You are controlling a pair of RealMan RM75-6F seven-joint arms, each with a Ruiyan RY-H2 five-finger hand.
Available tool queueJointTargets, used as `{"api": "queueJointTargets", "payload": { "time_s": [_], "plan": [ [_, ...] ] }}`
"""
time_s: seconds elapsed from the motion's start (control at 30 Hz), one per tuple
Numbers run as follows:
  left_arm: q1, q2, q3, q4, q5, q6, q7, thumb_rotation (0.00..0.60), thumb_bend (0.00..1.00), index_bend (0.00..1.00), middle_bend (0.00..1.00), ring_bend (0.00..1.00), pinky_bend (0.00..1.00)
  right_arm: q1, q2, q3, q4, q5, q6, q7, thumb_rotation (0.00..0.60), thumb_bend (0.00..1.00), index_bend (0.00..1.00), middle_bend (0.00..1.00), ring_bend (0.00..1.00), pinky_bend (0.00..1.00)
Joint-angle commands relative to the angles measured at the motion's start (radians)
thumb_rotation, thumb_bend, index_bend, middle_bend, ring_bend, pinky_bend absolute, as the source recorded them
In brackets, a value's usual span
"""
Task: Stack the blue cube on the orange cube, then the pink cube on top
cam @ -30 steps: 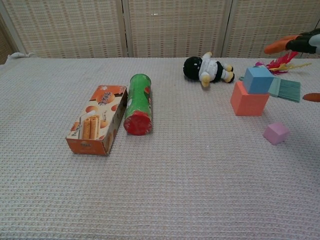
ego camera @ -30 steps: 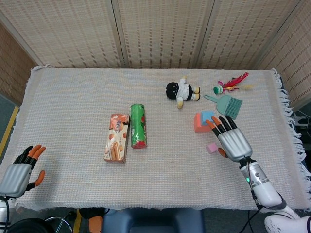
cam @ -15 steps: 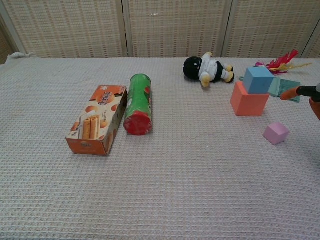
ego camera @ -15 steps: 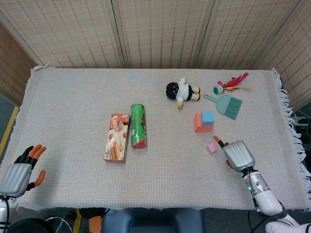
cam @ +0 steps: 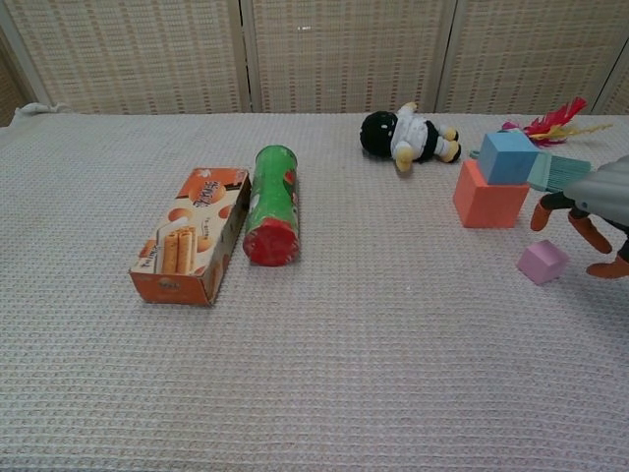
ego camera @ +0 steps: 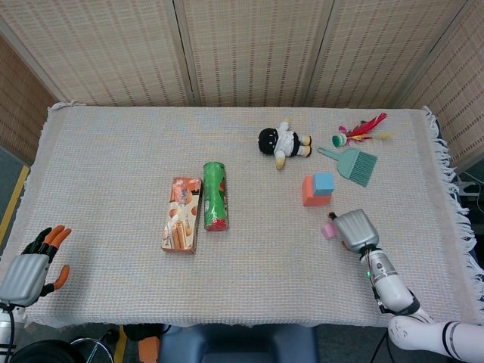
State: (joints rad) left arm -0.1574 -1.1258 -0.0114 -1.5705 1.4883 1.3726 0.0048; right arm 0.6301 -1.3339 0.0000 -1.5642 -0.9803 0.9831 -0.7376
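Here the right hand (cam: 590,211), previously raised above the stack, is shown lowered just right of the pink cube (cam: 543,262), fingers curled downward and apart, nothing grasped. The blue cube (cam: 508,157) is seen skewed atop the orange cube (cam: 487,196). The left hand (ego camera: 34,265) is seen empty, fingers spread. No writing can be read.

The blue cube (cam: 508,157) sits askew atop the orange cube (cam: 486,199); the pink cube (cam: 543,262) lies nearby.
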Motion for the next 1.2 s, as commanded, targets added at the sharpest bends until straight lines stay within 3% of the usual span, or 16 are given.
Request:
{"api": "queueJointTargets", "payload": {
  "time_s": [0.03, 0.37, 0.73, 1.2],
  "plan": [
    [0.000, 0.000, -0.001, 0.000, -0.003, -0.001, 0.002, 0.600, 0.46, 0.08, 0.03, 0.04, 0.23, 0.009, -0.017, 0.003, 0.025, -0.001, -0.016, 0.014, 0.600, 0.17, 0.29, 0.63, 0.74, 0.72],
    [-0.005, -0.004, -0.004, 0.000, -0.017, -0.015, 0.013, 0.600, 0.46, 0.08, 0.04, 0.05, 0.23, 0.015, -0.043, 0.005, 0.072, -0.032, -0.042, 0.070, 0.600, 0.17, 0.32, 0.63, 0.75, 0.72],
    [-0.007, -0.001, -0.002, 0.001, -0.018, -0.022, 0.009, 0.600, 0.46, 0.08, 0.04, 0.05, 0.23, 0.011, -0.075, 0.005, 0.119, -0.075, -0.034, 0.098, 0.600, 0.17, 0.43, 0.65, 0.76, 0.72],
    [-0.007, -0.001, -0.001, -0.002, -0.020, -0.023, 0.014, 0.600, 0.46, 0.08, 0.04, 0.06, 0.23, 0.004, -0.050, 0.019, 0.080, -0.083, -0.014, 0.102, 0.600, 0.17, 0.53, 0.66, 0.77, 0.72]
  ]
}}
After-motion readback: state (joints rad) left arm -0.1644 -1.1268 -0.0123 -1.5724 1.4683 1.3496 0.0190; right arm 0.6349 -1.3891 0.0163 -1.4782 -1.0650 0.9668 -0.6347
